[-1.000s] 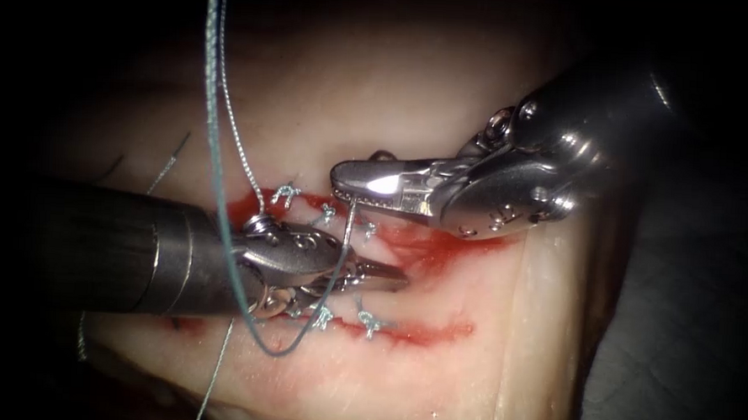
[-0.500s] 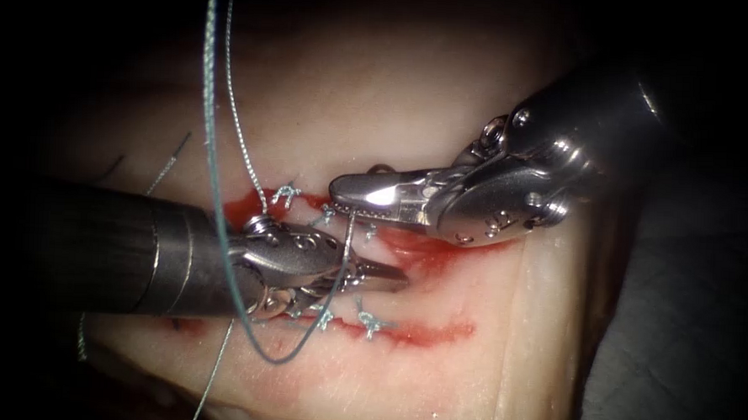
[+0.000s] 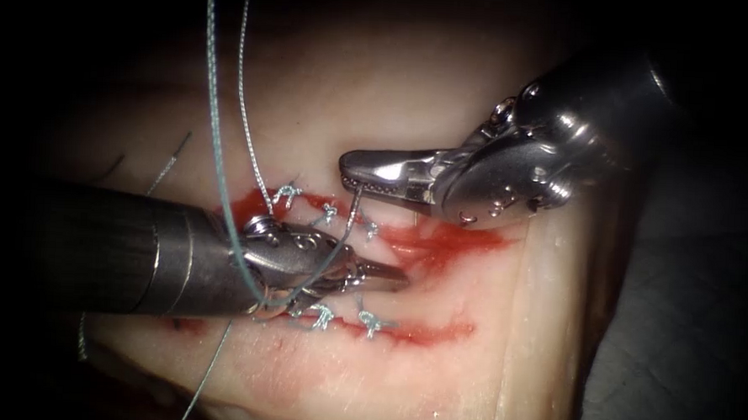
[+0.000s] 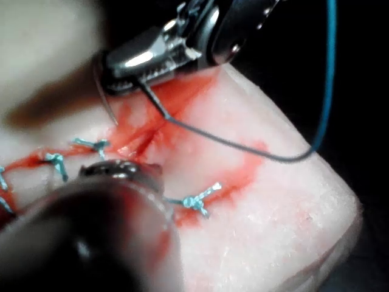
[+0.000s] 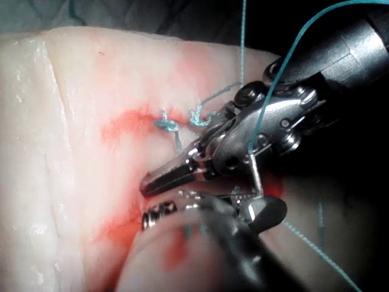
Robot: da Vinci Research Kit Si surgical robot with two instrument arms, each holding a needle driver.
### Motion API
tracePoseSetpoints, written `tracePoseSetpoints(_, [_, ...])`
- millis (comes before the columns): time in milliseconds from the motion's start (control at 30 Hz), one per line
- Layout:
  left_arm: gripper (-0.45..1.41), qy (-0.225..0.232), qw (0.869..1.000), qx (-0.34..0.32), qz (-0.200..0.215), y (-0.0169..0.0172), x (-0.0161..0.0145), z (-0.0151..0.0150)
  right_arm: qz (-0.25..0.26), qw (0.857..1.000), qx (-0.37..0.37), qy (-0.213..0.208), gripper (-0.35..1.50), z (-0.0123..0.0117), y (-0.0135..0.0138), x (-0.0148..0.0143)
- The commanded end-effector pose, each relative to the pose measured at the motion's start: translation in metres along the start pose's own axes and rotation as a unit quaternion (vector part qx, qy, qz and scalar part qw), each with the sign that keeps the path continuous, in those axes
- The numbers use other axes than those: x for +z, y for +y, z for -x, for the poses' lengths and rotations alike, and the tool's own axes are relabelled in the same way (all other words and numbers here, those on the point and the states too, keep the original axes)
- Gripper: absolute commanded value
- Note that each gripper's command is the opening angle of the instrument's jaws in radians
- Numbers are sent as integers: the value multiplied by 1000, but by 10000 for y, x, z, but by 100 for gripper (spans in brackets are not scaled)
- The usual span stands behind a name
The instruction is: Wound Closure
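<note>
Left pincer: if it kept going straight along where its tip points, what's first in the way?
Likely nothing solid. The left pincer, jaws shut on nothing, points right over the tissue, between the red cut lines. The needle hangs from the right pincer, nearer the pincer's base. Depth is unclear.

I see teal thread point(image 3: 212, 127), teal knots point(image 3: 367, 323), red fluid point(image 3: 440, 242) on pale pinkish tissue point(image 3: 413, 77), and shiny silver tools point(image 3: 426, 180).
</note>
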State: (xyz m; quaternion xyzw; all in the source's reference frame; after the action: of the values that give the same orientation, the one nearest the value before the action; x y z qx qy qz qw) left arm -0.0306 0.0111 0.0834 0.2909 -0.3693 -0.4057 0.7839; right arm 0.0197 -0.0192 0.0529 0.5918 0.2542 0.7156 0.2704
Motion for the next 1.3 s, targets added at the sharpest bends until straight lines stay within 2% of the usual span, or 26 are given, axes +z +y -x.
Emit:
tracePoseSetpoints(33, [-45,0,1000,0,0,2,7,1,-9,1000,0,0,-35,-3,0,9])
tracePoseSetpoints(200, [-45,0,1000,0,0,1,7,1,-45,998,46,5,-35,-3,-1,7])
tracePoseSetpoints(733, [-45,-1,1000,0,0,1,7,1,-64,990,118,34,-35,-3,2,7])
tracePoseSetpoints(967, [-45,-1,1000,0,0,1,7,1,-98,977,181,56,-35,-4,2,5])
tracePoseSetpoints(1167, [-45,3,1000,1,3,1,7,0,-123,956,254,76,-35,-4,0,3])
tracePoseSetpoints(1300, [-45,3,1000,1,3,1,7,0,-128,949,277,80,-35,-6,0,2])
